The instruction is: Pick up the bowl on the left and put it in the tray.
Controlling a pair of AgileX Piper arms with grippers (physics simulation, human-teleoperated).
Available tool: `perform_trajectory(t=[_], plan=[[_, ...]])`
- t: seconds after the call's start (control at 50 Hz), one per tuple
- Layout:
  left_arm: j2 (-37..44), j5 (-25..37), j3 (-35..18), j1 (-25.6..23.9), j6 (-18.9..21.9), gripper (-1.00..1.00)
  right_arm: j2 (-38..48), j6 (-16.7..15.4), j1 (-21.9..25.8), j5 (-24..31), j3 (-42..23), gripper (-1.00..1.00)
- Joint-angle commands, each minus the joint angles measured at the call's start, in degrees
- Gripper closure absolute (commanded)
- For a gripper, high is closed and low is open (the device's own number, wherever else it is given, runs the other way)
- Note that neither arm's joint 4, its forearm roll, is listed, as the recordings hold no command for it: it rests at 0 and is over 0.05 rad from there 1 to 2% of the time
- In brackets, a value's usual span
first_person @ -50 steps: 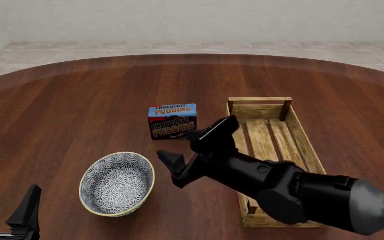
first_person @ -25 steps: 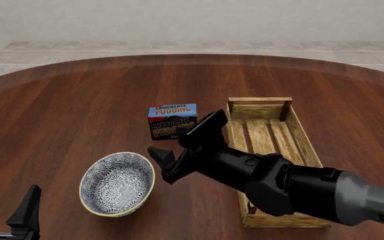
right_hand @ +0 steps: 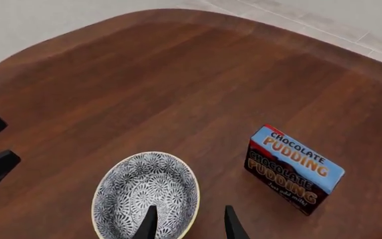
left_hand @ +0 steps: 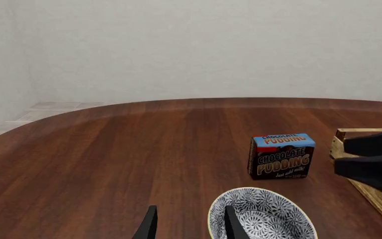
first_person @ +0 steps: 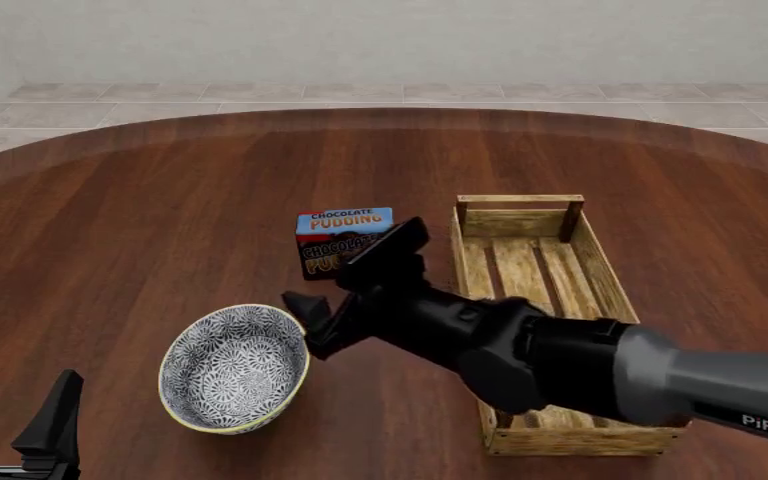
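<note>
Ceramic is what the bowl (first_person: 233,367) looks like, so I judge it stiff, rather heavy for its size, smooth and probably slippery, and it may chip if it drops. It stands upright on the wood table (first_person: 131,230), near the left front, well apart from the tray (first_person: 607,290) on the right. I think the best hold is on the thin rim, one finger inside and one outside, on the side nearest to my right gripper (first_person: 335,290).

That gripper is spread wide, with nothing in it, above the bowl's right edge; in the right wrist view its fingertips (right_hand: 149,222) straddle the near rim. My left gripper (first_person: 17,415) is also parted and empty, low beside the bowl.

The bowl is round, patterned blue-grey inside, cream outside. The tray is of pale slats. A cardboard pudding box (first_person: 341,242) stands behind the bowl.
</note>
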Motion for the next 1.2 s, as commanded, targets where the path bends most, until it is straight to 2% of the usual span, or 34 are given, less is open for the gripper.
perform_trajectory(t=[0.02,0.22,1.2], plan=[[0.0,0.0,0.0,0.0,0.0,-1.0,2.2,-0.4,-0.1,0.2,-1.9,-1.0],[0.0,0.0,0.0,0.0,0.0,-1.0,4.6,-0.7,-1.3,0.0,-4.0,-1.0],[0.0,0.0,0.0,0.0,0.0,-1.0,10.7,-0.5,-1.3,-2.1,-5.9,-1.0]])
